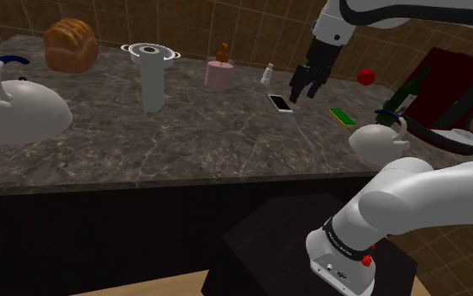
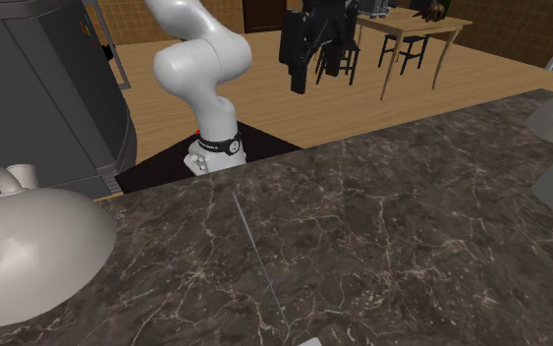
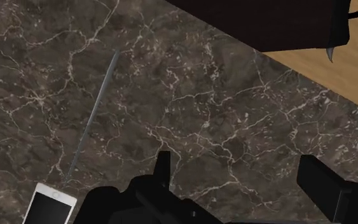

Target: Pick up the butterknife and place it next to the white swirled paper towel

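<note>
Butterknife (image 3: 93, 109) flat on ctr (image 3: 234, 95), well beside hand (image 3: 241, 168) (fingers (image 3: 323, 184) apart)

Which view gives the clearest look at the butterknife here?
The wrist view: the butterknife lies full length on the marbled counter, one end by the phone. The shoulder view shows it as a faint sliver; the second exterior view, as a thin line.

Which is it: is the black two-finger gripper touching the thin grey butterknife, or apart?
Apart. The wrist view shows bare marble countertop between the black gripper and the thin grey butterknife.
</note>
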